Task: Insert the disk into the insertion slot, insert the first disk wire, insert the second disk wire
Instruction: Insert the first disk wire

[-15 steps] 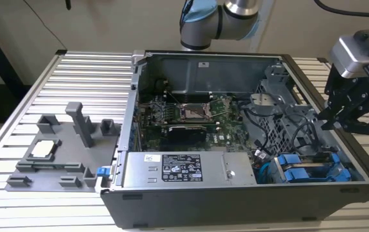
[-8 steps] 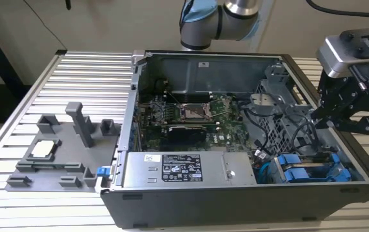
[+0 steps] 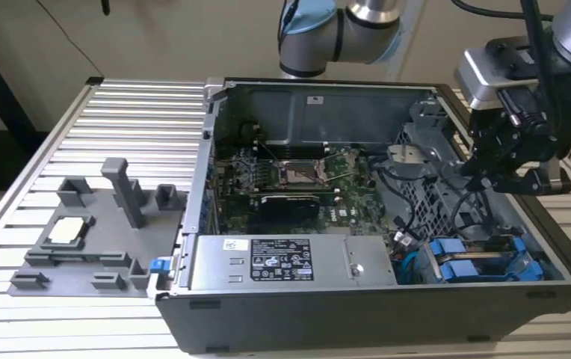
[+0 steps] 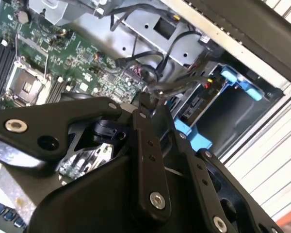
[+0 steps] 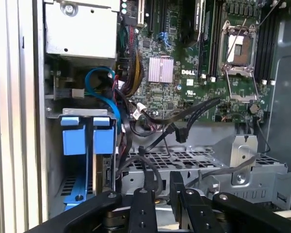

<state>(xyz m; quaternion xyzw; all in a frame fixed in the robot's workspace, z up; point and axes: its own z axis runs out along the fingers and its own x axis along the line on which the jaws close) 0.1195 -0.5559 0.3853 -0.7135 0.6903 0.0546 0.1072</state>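
The disk [image 5: 105,174] stands on edge in the insertion slot at the case's front corner, with its blue carrier [image 5: 82,137] at the slot's mouth. The carrier [image 3: 470,263] lies at the exterior view's lower right, and its blue frame [image 4: 238,81] appears in the second wrist view too. Loose black wires [image 5: 180,130] hang over the grey drive cage [image 5: 199,160]. One thin black wire [image 5: 149,178] loops down to my gripper [image 5: 161,196]. My gripper [image 3: 485,176] hovers over the cage, beside the slot. Black wires [image 4: 145,77] bunch close to my gripper [image 4: 150,104].
The open case [image 3: 365,314] rests on a slatted metal table [image 3: 116,112]. Inside are the motherboard [image 5: 184,73], a power supply [image 3: 285,262] and a blue cable [image 5: 99,85] curving toward the disk bay. A grey fixture [image 3: 96,224] stands on the exterior view's left.
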